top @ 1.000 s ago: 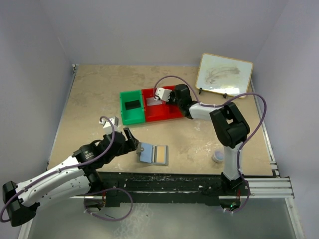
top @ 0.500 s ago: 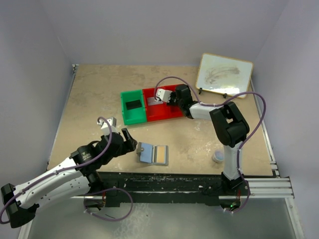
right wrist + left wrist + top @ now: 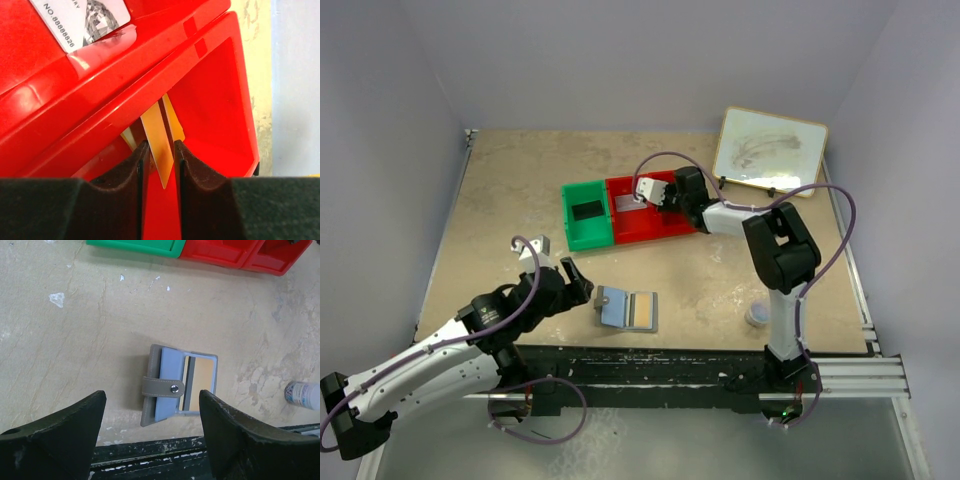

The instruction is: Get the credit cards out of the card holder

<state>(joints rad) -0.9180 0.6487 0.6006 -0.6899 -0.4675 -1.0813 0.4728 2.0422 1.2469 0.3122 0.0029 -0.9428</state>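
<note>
Found the card holder (image 3: 626,310) lying open by the near edge of the bench (image 3: 510,180), a gold card with a dark stripe (image 3: 200,385) in its clear pocket, open bench on every side. Saw the left jaws spread wide and empty, hovering just left of the holder. Saw the right jaws in the red bin (image 3: 640,232) at mid-bench, parted narrowly, a pale gold card (image 3: 156,145) standing edge-on between the fingers (image 3: 142,170). Noted a green bin (image 3: 586,213) touching the red, a whiteboard (image 3: 768,150) at the far right corner, a small puck (image 3: 757,315) toward the near right corner.
</note>
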